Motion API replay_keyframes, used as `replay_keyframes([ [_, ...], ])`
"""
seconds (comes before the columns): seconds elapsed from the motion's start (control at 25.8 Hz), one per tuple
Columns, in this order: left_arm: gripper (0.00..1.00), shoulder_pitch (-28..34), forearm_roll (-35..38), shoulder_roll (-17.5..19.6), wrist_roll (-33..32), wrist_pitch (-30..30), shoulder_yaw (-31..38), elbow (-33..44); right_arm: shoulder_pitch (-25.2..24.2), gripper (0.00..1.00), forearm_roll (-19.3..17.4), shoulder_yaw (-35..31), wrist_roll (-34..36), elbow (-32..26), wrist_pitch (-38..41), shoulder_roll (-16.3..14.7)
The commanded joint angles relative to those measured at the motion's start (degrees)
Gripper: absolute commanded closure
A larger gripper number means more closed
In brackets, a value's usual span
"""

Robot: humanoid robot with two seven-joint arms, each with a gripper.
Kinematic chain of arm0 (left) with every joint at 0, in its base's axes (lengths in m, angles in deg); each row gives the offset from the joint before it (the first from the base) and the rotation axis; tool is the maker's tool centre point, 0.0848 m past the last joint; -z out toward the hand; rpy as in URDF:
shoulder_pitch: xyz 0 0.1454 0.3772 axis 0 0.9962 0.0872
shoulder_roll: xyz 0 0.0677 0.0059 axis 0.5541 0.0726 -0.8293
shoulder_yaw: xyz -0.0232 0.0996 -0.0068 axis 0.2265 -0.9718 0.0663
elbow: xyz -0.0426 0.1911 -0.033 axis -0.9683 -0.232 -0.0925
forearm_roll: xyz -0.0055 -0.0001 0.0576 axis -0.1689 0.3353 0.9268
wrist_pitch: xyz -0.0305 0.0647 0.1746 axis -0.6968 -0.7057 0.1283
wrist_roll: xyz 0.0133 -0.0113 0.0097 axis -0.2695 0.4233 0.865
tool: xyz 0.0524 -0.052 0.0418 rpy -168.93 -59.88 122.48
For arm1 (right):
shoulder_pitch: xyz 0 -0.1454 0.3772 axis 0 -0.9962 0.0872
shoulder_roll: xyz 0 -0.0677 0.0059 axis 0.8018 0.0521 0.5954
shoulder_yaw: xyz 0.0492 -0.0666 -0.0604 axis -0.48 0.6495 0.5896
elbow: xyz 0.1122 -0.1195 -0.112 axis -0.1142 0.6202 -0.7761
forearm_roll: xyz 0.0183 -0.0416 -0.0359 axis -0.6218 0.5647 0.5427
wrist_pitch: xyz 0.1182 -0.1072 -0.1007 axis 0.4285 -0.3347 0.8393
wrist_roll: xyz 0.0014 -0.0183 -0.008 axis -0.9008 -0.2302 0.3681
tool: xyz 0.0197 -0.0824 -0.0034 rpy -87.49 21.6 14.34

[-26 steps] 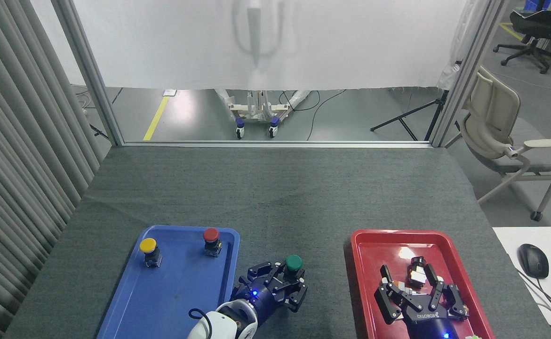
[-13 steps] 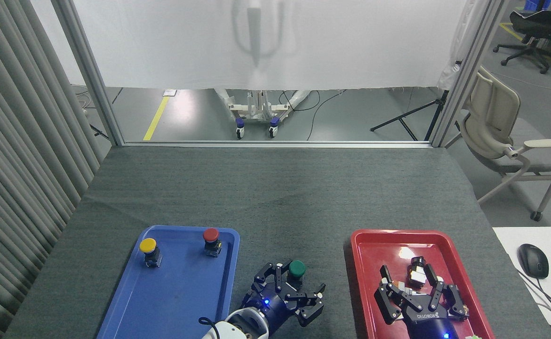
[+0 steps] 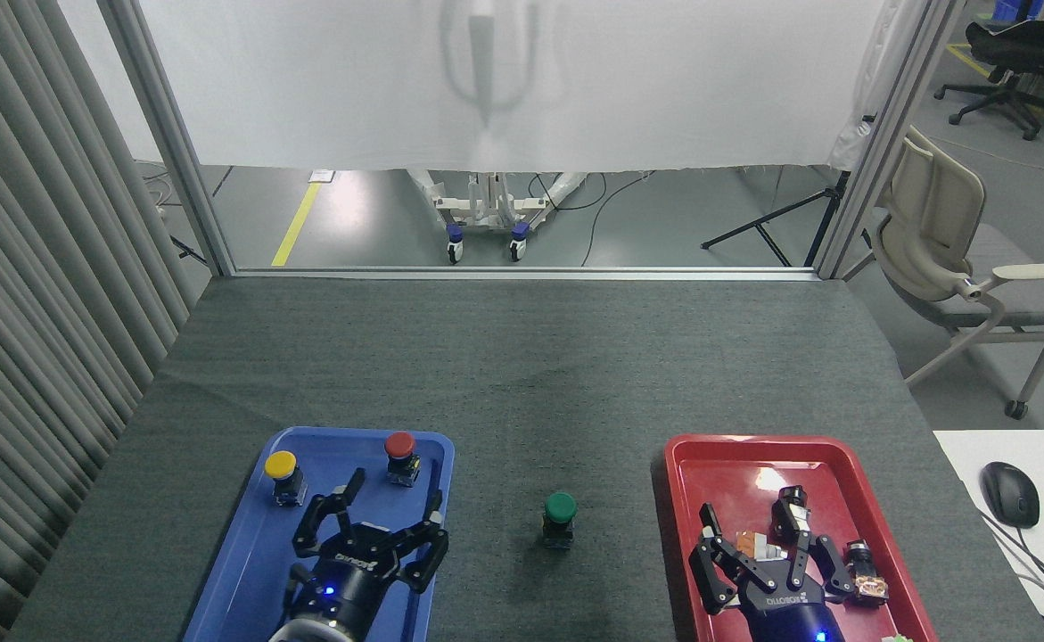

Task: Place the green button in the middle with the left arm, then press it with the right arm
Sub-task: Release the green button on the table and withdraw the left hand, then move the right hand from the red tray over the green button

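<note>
The green button (image 3: 560, 512) stands upright and alone on the bare dark grey cloth, in the middle (image 3: 557, 419) between the two trays. My left gripper (image 3: 395, 490) hovers open over the blue tray (image 3: 236, 571), well to the left of the green button, with nothing between its fingers. Over the red tray (image 3: 851, 464) my right gripper (image 3: 747, 510) is open, to the right of the green button. Small parts lie around its fingers, and none looks gripped.
In the blue tray a yellow button (image 3: 282, 473) and a red button (image 3: 399, 453) stand just beyond my left gripper. A small black-and-copper part (image 3: 862, 571) lies in the red tray. A white desk with a mouse (image 3: 1009, 492) adjoins at the right.
My left gripper opened, let go of the green button and drew back left over the blue tray. The button stays on the cloth. My right gripper shifted slightly left and toward me.
</note>
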Motion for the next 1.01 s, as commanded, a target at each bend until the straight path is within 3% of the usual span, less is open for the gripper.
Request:
replay_keyframes([
  [0.0, 0.0, 2.9, -0.1, 4.2, 0.7, 5.6, 8.1, 1.3, 0.2, 0.73, 0.3, 3.2, -0.3, 0.0, -1.1, 0.0],
  [0.12, 0.0, 3.9, -0.3, 5.7, 2.1, 9.7, 13.8, 0.3, 0.5, 1.0, 0.8, 6.4, -2.7, 0.0, -2.9, 0.1],
  [0.39, 0.0, 3.8, -2.9, 5.3, 2.3, 9.5, 15.3, -1.5, 5.5, 1.0, 2.0, 14.5, -3.2, 2.6, -8.8, 0.9],
  [0.74, 0.0, 3.6, -3.3, 4.9, 2.2, 9.1, 15.3, -1.6, 12.8, 1.0, 8.3, 18.2, -3.1, 15.2, -13.1, 7.7],
  [0.97, 0.0, 3.4, -3.3, 4.8, 2.3, 9.2, 15.3, -3.2, 15.1, 1.0, 8.8, 20.7, -2.6, 23.6, -15.8, 9.4],
])
